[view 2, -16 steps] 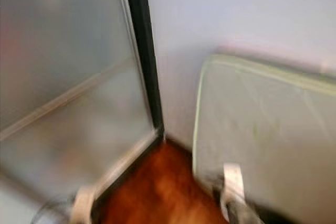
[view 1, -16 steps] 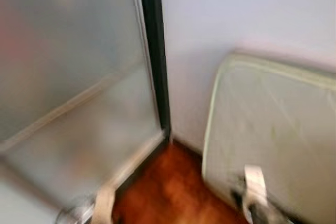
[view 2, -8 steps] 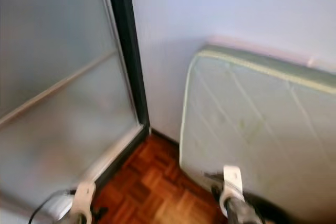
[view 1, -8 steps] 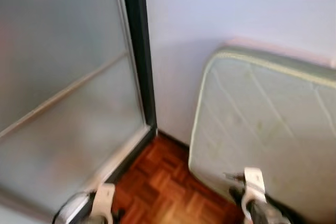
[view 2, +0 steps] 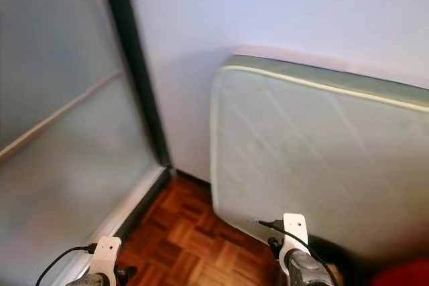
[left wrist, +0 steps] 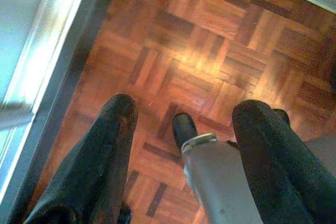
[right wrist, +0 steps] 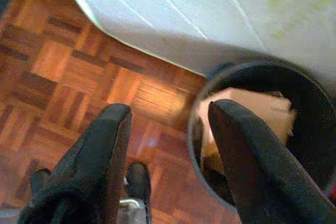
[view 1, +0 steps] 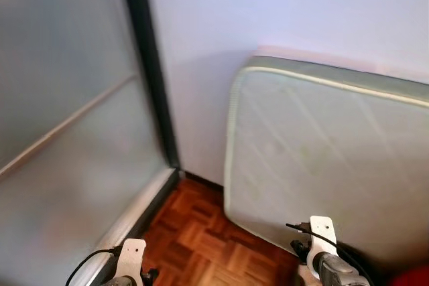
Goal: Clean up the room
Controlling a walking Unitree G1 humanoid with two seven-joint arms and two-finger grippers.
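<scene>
My left gripper hangs open over the red-brown parquet floor, holding nothing. The right gripper is open too, with nothing between its fingers. It hovers by the rim of a dark round bin that has a beige piece of cardboard or paper inside. The bin stands at the foot of a pale quilted mattress. Both wrists show at the bottom of the head view.
The mattress leans on edge against a white wall. A frosted glass panel with a dark frame closes the left side, meeting the wall at a corner. Something red shows at the bottom right. Open parquet lies between panel and mattress.
The whole picture has slid left and sharpened, so the camera has turned right. More of the mattress is in view, less of the glass panel. Both arms hang as before.
</scene>
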